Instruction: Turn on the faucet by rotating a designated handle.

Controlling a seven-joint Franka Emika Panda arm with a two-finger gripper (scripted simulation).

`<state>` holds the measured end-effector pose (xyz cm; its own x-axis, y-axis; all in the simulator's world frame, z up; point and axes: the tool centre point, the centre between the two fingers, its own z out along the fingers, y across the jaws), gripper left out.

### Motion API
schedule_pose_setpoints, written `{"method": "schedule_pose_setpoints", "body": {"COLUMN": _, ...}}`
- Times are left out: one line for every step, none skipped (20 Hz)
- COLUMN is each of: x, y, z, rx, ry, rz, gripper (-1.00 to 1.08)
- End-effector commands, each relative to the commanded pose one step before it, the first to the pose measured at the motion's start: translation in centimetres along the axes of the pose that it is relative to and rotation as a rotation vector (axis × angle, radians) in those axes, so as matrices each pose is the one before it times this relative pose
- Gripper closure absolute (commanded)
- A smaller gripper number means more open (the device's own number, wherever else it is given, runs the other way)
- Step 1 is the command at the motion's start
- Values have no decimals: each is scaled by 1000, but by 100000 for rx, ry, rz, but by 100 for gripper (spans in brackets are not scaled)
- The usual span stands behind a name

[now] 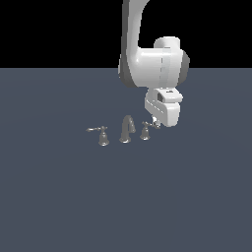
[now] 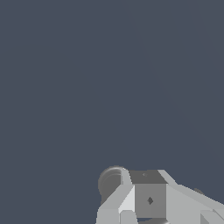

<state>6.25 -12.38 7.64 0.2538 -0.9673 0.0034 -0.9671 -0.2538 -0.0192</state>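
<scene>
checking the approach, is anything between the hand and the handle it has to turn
Nothing visible. In the exterior view the hand is already right at the lever of the handle, with the spout and twin handle on its far side.

I see the faucet (image 1: pixel 126 130) mid-frame: twin handle (image 1: pixel 101 134) left, spout (image 1: pixel 127 129) centre, handle (image 1: pixel 146 130) right, gripper (image 1: pixel 156 121) touching it.

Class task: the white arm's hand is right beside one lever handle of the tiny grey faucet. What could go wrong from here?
1. The thin lever of the small grey metal handle is tiny beside the white hand; the push may slip off.
2. The grey arched spout stands close beside it and might get knocked.
</scene>
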Motion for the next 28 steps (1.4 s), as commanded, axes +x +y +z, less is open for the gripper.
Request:
{"method": "schedule_pose_setpoints", "body": {"x": 333, "y": 1815, "z": -47, "rx": -1858, "ry": -343, "rz": 1261, "gripper": 108}}
{"method": "schedule_pose_setpoints", "body": {"x": -35, "y": 320, "z": -3, "rx": -39, "ry": 8, "rz": 56, "gripper": 108}}
{"method": "schedule_pose_setpoints", "body": {"x": 0, "y": 0, "z": 0, "rx": 0, "ry": 0, "rz": 0, "gripper": 108}}
{"method": "schedule_pose_setpoints", "body": {"x": -118, "y": -902, "z": 76, "rx": 1132, "ry": 269, "rz": -593, "gripper": 108}}
{"method": "schedule_pose_setpoints", "body": {"x": -270, "y": 205, "z": -4, "rx": -84, "ry": -19, "rz": 46, "gripper": 108}}
{"method": "schedule_pose_setpoints", "body": {"x": -272, "y": 206, "z": -5, "rx": -84, "ry": -19, "rz": 46, "gripper": 108}}
{"method": "schedule_pose_setpoints", "body": {"x": -278, "y": 207, "z": -12, "rx": -73, "ry": -16, "rz": 40, "gripper": 108}}
{"method": "schedule_pose_setpoints", "body": {"x": -277, "y": 209, "z": -6, "rx": -84, "ry": -19, "rz": 46, "gripper": 108}}
{"method": "schedule_pose_setpoints", "body": {"x": -279, "y": 210, "z": -6, "rx": -84, "ry": -19, "rz": 46, "gripper": 108}}
{"method": "schedule_pose_setpoints", "body": {"x": -281, "y": 212, "z": -7, "rx": -84, "ry": -19, "rz": 46, "gripper": 108}}
{"method": "schedule_pose_setpoints", "body": {"x": -283, "y": 213, "z": -7, "rx": -84, "ry": -19, "rz": 46, "gripper": 108}}
{"method": "schedule_pose_setpoints", "body": {"x": -285, "y": 214, "z": -7, "rx": -84, "ry": -19, "rz": 46, "gripper": 108}}
{"method": "schedule_pose_setpoints", "body": {"x": -288, "y": 215, "z": -8, "rx": -84, "ry": -19, "rz": 46, "gripper": 108}}
{"method": "schedule_pose_setpoints", "body": {"x": -290, "y": 216, "z": -8, "rx": -84, "ry": -19, "rz": 46, "gripper": 108}}
{"method": "schedule_pose_setpoints", "body": {"x": -292, "y": 217, "z": -9, "rx": -84, "ry": -19, "rz": 46, "gripper": 108}}
{"method": "schedule_pose_setpoints", "body": {"x": -295, "y": 218, "z": -9, "rx": -84, "ry": -19, "rz": 46, "gripper": 108}}
{"method": "schedule_pose_setpoints", "body": {"x": -294, "y": 220, "z": -4, "rx": -94, "ry": -22, "rz": 51, "gripper": 108}}
{"method": "schedule_pose_setpoints", "body": {"x": 0, "y": 0, "z": 0, "rx": 0, "ry": 0, "rz": 0, "gripper": 108}}
{"method": "schedule_pose_setpoints", "body": {"x": 1935, "y": 391, "z": 68, "rx": 17, "ry": 814, "rz": 2591, "gripper": 108}}
{"method": "schedule_pose_setpoints", "body": {"x": -720, "y": -192, "z": -12, "rx": -10, "ry": -93, "rz": -290, "gripper": 108}}
{"method": "schedule_pose_setpoints", "body": {"x": -725, "y": -194, "z": -12, "rx": -10, "ry": -95, "rz": -294, "gripper": 108}}
{"method": "schedule_pose_setpoints", "body": {"x": -728, "y": -195, "z": -12, "rx": -10, "ry": -95, "rz": -294, "gripper": 108}}
{"method": "schedule_pose_setpoints", "body": {"x": -734, "y": -198, "z": -12, "rx": -10, "ry": -97, "rz": -301, "gripper": 108}}
{"method": "schedule_pose_setpoints", "body": {"x": -733, "y": -198, "z": -12, "rx": -10, "ry": -95, "rz": -294, "gripper": 108}}
{"method": "schedule_pose_setpoints", "body": {"x": -741, "y": -202, "z": -12, "rx": -10, "ry": -99, "rz": -304, "gripper": 108}}
{"method": "schedule_pose_setpoints", "body": {"x": -739, "y": -202, "z": -13, "rx": -9, "ry": -97, "rz": -297, "gripper": 108}}
{"method": "schedule_pose_setpoints", "body": {"x": -743, "y": -206, "z": -13, "rx": -9, "ry": -98, "rz": -301, "gripper": 108}}
{"method": "schedule_pose_setpoints", "body": {"x": 0, "y": 0, "z": 0, "rx": 0, "ry": 0, "rz": 0, "gripper": 108}}
